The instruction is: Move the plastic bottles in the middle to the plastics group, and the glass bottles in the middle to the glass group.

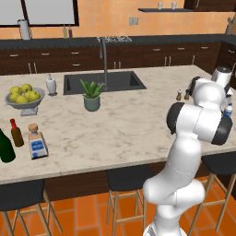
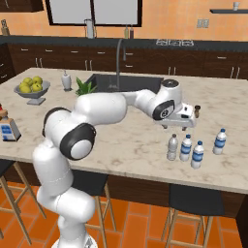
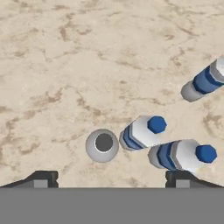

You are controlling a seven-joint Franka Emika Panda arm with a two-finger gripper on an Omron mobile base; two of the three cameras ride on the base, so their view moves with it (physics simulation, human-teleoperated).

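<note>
My gripper [image 2: 177,128] hangs open just above a slim greyish plastic bottle [image 2: 172,147], which stands upright and free on the counter. In the hand view its round top [image 3: 102,145] lies between and ahead of my widely spread fingertips [image 3: 42,179], touching neither. Right beside it stand blue-labelled plastic bottles [image 2: 186,147] [image 2: 197,155], with another [image 2: 220,141] further right. The square cork-stoppered glass bottle [image 1: 37,142] stands at the counter's left end next to a red-capped sauce bottle [image 1: 16,132] and a dark green wine bottle [image 1: 5,146].
The marble island holds a sink [image 1: 103,82] with a tall tap, a potted plant [image 1: 92,96], a fruit bowl [image 1: 25,99], a white jar [image 1: 51,85] and two small shakers [image 1: 179,95]. Stools [image 1: 125,179] stand along the near counter edge.
</note>
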